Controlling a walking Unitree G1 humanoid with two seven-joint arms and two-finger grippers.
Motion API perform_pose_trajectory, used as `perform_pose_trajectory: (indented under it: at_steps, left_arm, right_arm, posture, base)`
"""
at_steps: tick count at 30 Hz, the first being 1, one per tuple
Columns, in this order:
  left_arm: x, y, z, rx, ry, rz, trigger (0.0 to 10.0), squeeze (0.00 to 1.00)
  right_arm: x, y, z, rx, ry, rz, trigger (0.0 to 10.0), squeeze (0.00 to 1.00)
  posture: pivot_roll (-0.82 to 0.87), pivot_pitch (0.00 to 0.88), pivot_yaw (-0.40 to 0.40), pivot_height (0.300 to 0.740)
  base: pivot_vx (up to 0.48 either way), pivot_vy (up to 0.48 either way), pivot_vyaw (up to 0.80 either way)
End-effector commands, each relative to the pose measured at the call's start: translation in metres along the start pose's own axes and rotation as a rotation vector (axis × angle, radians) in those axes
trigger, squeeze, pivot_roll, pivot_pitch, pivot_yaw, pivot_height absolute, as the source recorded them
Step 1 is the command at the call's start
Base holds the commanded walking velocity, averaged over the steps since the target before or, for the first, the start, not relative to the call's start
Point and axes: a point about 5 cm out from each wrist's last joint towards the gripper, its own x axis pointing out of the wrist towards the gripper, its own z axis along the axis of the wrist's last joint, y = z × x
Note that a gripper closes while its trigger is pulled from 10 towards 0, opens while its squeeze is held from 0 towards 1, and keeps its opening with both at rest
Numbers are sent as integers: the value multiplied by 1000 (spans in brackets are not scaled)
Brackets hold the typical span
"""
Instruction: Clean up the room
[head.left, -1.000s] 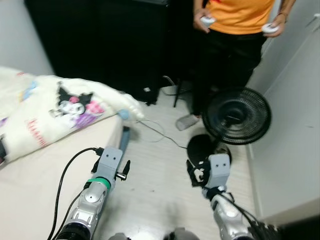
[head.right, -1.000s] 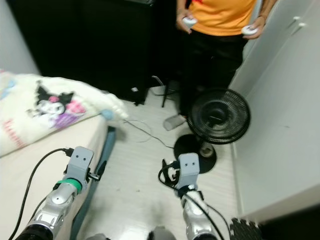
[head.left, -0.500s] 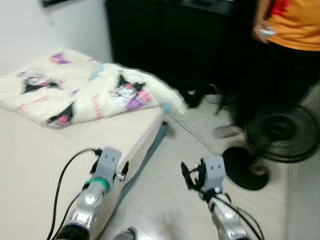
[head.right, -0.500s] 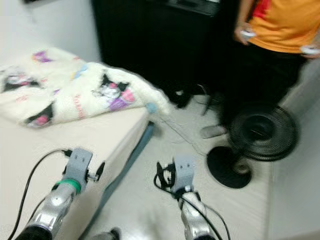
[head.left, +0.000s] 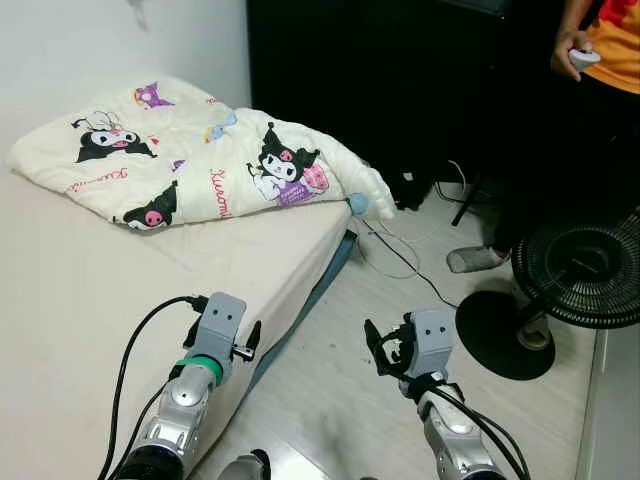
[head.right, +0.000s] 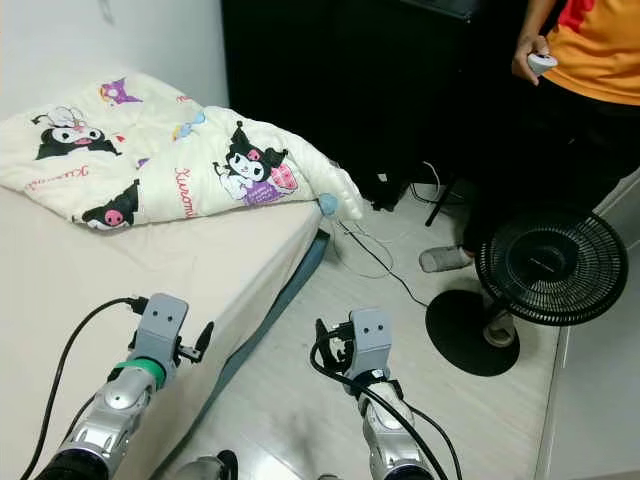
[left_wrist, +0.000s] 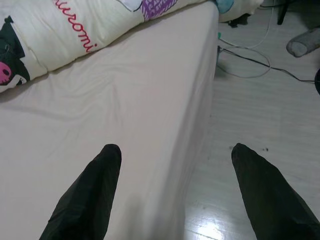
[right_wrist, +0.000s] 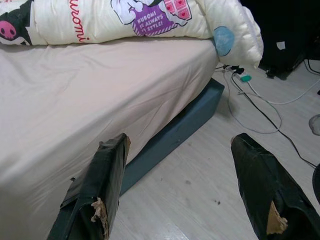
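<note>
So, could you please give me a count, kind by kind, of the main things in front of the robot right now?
Beds: 1, the bed
Blankets: 1, the cartoon-print blanket
Fans: 1, the black fan
Cables on the floor: at least 2, the cables
People: 1, the person
Robot claws: 2, the left claw, the right claw, both open
Total: at least 8

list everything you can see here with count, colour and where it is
bed: 1, pale beige sheet, on the robot's left
quilt: 1, cream with cartoon prints, bunched at the bed's far end, one corner hanging off the edge
fan: 1, black, standing on the floor to the right
cables: a few, white and black, on the floor beside the bed
cabinet: 1, black, against the far wall
person: 1, orange top, far right, holding a white controller
left gripper: open, over the bed's edge
right gripper: open, over the floor by the bed
</note>
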Motion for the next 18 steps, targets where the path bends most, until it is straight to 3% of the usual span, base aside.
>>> perform_pose_trajectory:
  at_steps: [1, 13, 18]
  left_arm:
    - [-1, -3, -3, -6, 13, -10, 10000, 0]
    - [-1, -2, -3, -1, 9, -14, 10000, 0]
    - [-2, -2, -3, 3, 8, -13, 10000, 0]
  right_arm:
    - [-3, 0, -4, 8, 14, -4, 10000, 0]
    - [-3, 0, -5, 4, 21, 2, 10000, 0]
    - [-2, 1, -4, -2, 21, 4, 10000, 0]
  posture:
    - [45, 61, 5, 711]
    - [46, 62, 5, 711]
    - [47, 60, 4, 711]
  base:
    - [0, 0, 0]
    - [0, 0, 0]
    - [-307, 0, 0]
